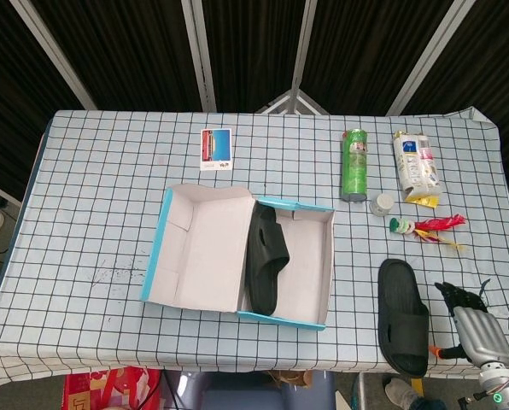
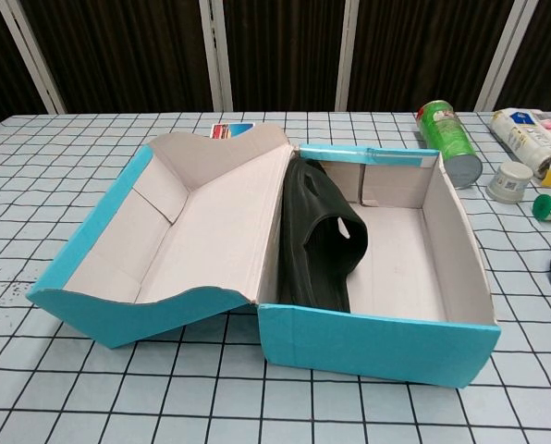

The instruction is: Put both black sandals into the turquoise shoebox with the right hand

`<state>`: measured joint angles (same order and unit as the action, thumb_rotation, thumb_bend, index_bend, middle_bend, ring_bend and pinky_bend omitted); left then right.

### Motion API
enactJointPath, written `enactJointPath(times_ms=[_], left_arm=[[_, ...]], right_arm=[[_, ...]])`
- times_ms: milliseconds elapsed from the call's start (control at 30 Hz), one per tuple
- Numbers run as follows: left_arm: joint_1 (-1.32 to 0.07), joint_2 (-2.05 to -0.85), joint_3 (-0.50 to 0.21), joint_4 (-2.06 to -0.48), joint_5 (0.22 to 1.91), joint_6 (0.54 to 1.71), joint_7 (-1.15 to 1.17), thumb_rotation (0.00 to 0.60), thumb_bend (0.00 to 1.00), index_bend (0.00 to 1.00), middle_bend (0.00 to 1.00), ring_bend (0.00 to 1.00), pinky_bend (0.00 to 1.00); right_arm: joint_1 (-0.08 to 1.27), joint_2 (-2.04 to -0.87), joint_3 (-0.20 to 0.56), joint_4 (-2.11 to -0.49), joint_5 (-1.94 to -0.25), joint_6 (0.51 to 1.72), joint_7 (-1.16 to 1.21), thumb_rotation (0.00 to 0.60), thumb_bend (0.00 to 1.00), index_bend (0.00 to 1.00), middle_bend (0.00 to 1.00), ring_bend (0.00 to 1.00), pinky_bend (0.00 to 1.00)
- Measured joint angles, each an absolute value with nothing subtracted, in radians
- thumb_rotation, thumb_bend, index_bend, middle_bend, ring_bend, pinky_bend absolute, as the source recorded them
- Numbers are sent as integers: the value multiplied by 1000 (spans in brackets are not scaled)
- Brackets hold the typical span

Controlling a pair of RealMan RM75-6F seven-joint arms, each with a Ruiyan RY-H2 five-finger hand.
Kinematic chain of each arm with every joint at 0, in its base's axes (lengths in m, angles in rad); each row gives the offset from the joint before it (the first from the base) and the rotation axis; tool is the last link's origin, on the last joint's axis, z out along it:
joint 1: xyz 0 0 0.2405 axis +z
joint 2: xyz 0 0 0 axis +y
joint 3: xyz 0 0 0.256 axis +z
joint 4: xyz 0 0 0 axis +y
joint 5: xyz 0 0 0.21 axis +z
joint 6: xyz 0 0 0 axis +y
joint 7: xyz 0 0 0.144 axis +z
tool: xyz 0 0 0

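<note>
One black sandal (image 1: 267, 269) stands on edge against the left wall of the turquoise shoebox (image 1: 330, 265), its right half bare. The second sandal (image 1: 403, 316) lies at the worktop's (image 1: 101, 196) lower-right edge, just beside the empty right hand (image 1: 476, 325), whose finger spread cannot be told.

right hand (image 1: 476, 325): silver-grey metal back plate, boxy; black fingers (image 1: 456, 295); small orange tip at thumb side. wrist below: grey cylindrical, green LED dot, thin dark cable alongside. seen in head view only, at table's front right corner. left hand out of both views.
</note>
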<state>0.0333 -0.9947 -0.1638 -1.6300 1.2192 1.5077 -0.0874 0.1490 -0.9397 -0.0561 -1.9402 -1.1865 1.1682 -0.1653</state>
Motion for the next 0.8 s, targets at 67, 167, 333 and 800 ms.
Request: enactJointPath(times_ms=[67,167,333,800], left_arm=[[34,-995,-164,-1628,1220,1509,-91,600,373,100,28,0,91],[34,-995,-165,-1625,1218,1508,-94,600,373,100,28,0,92],[31,-996,-165,-1624,1216,1502,-91,600,373,100,28,0,92],[30,-996,-164,-1626,1215,1499,-88,600,373,100,28,0,92]], right_arm=[[141,-967,-63,-1919,-1182,1171,-176,600,76,0,56,0,0],[128,-1003,-76,-1896,-1167,1174,-204,600,76,0,54,0,0],[104,-1037,-91,-1888,-1153,1188,-219,600,76,0,53,0,0],[98,-1125,-83,-1890,-1097,1188,-273,600,76,0,53,0,0]])
